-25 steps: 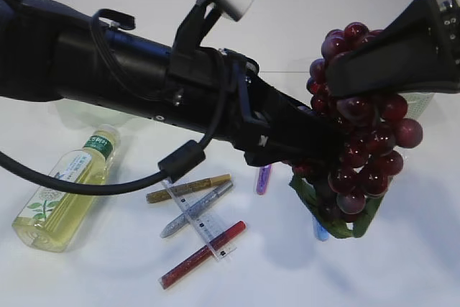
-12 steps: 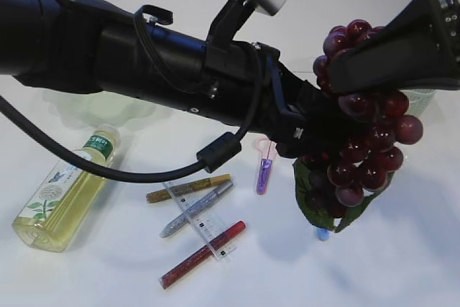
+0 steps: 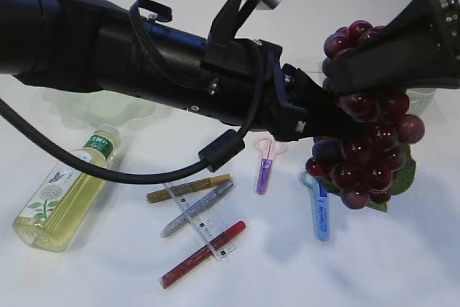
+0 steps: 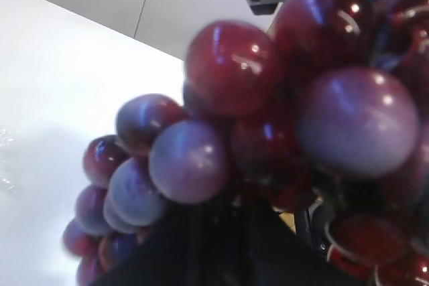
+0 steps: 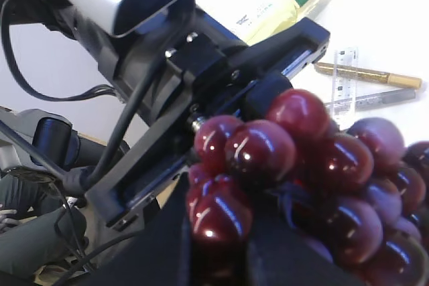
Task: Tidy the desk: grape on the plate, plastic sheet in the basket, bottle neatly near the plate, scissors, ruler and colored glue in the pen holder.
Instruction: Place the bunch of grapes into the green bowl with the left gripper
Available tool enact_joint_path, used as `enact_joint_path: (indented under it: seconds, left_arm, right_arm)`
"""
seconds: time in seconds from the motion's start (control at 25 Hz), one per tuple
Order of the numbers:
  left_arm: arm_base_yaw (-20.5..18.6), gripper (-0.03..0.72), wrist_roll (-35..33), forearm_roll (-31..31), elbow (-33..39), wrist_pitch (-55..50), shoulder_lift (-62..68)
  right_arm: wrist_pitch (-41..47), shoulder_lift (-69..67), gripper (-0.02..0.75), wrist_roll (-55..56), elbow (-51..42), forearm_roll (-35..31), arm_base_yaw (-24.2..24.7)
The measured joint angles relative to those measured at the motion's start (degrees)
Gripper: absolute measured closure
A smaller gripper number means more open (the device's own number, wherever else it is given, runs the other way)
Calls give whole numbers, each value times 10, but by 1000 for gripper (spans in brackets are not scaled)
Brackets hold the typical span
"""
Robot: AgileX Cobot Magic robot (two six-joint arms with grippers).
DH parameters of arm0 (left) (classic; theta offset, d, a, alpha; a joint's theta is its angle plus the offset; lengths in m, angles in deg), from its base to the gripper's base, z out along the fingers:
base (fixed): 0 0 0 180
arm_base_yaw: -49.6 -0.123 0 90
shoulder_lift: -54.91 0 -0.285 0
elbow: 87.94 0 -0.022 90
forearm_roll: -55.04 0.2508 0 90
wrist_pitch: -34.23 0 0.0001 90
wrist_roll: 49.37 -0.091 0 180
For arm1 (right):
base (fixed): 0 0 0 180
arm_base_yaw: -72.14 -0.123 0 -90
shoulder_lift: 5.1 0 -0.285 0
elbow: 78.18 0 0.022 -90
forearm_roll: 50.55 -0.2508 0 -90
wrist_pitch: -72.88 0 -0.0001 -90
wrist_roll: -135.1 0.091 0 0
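A bunch of dark red grape (image 3: pixel 366 152) with green leaves hangs above the table's right side. My right gripper (image 3: pixel 341 80) comes in from the upper right and is shut on its top; a berry sits between its fingers (image 5: pixel 218 232). My left gripper (image 3: pixel 323 131) reaches across from the left into the bunch's left side, its jaws close together under the berries (image 4: pixel 221 232). On the table lie the bottle (image 3: pixel 65 192), a clear ruler (image 3: pixel 201 226), gold (image 3: pixel 188 188), silver (image 3: pixel 195 208) and red (image 3: pixel 203 254) glue pens, and purple (image 3: pixel 264 167) and blue (image 3: pixel 320 210) scissors.
A pale green scalloped plate (image 3: pixel 86 109) shows partly behind the left arm. A pale green container (image 3: pixel 425 98) stands behind the grape at the right edge. The left arm spans the table's middle above the pens.
The left gripper's jaws have closed in on the bunch. The lower grapes and leaves have swung up and to the right, uncovering the blue scissors.
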Motion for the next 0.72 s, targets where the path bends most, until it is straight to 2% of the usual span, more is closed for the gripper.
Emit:
enact_joint_path:
  seconds: [0.32, 0.72]
  left_arm:
    - [0, 635, 5, 1, 0, -18, 0]
    - [-1, 638, 41, 35, -6, -29, 0]
  right_arm:
    - [0, 0, 631, 0, 0, 0, 0]
    - [6, -1, 624, -1, 19, 16, 0]
